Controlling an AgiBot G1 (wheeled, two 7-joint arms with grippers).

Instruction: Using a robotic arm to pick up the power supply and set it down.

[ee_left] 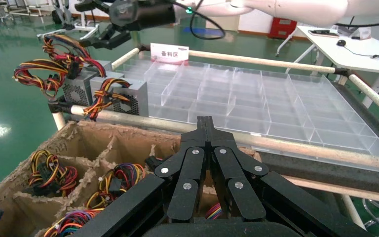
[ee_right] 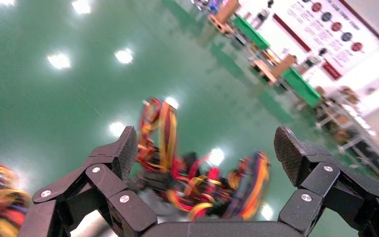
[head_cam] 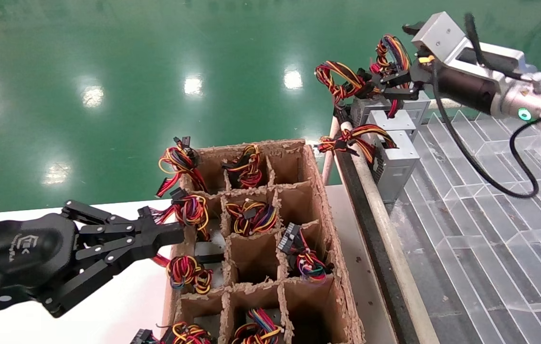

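The robotic arm's silver wrist block [head_cam: 440, 33] shows at the far left corner of the clear tray. My right gripper [head_cam: 388, 86] [ee_right: 207, 143] is open there, its fingers [ee_right: 128, 148] spread wide on either side of a looped red, yellow and black wire bundle [ee_right: 197, 182]. That bundle tops the power supply [head_cam: 363, 109] [ee_left: 76, 91], a grey vented box standing at the tray's far corner. No finger visibly touches the wires. My left gripper [head_cam: 179, 234] [ee_left: 206, 121] is shut and empty over the cardboard crate's left side.
A second grey power supply [head_cam: 397, 157] [ee_left: 128, 94] stands just nearer on the tray corner. The divided cardboard crate [head_cam: 318, 191] holds several more wired units. The clear compartment tray [head_cam: 490, 215] lies behind wooden rails [head_cam: 380, 215]. A white table [head_cam: 108, 306] carries the crate.
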